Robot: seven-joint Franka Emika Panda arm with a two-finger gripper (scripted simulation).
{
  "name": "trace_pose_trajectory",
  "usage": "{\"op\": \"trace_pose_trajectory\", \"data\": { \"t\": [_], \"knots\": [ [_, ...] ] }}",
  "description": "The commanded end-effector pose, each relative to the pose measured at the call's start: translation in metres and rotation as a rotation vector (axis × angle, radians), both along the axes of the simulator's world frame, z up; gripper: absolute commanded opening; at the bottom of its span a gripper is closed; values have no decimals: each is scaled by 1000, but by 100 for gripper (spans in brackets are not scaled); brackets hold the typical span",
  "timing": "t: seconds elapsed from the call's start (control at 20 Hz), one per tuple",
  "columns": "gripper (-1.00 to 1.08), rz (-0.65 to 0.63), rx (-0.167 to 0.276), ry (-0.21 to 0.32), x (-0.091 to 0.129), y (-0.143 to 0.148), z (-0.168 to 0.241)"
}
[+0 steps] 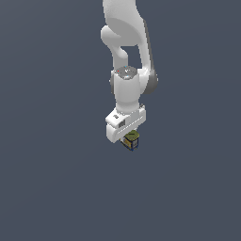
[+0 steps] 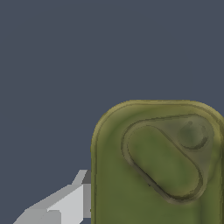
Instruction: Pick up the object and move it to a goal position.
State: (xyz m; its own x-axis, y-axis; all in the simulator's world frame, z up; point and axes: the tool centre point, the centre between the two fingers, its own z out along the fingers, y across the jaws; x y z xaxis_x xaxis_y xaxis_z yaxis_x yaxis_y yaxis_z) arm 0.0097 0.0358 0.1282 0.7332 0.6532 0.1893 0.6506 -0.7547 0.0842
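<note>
Because the olive-green lid of the can [image 2: 157, 166] fills the lower right of the wrist view, with 1 grey-white finger [image 2: 65, 203] pressed at its side, the gripper [image 1: 128, 137] appears closed on the can, though the second finger is hidden and the exact jaw width cannot be told. In the exterior view the can [image 1: 131, 140] sits just below the white hand, near the frame's centre, apparently lifted, though the plain grey ground gives no shadow to confirm it. The carry should go smoothly, keeping the grip firm and the wrist level. Count: 1 arm [image 1: 127, 56], 1 gripper, 1 can; no goal marker is visible.
</note>
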Motion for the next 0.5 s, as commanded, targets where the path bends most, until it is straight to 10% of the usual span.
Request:
{"op": "trace_pose_trajectory", "data": {
  "t": [0.0, 0.45],
  "knots": [
    [-100, 24, 12, -58, 14, -5, 22],
    [-100, 103, 59, -229, 47, -19, 90]
  ]
}}
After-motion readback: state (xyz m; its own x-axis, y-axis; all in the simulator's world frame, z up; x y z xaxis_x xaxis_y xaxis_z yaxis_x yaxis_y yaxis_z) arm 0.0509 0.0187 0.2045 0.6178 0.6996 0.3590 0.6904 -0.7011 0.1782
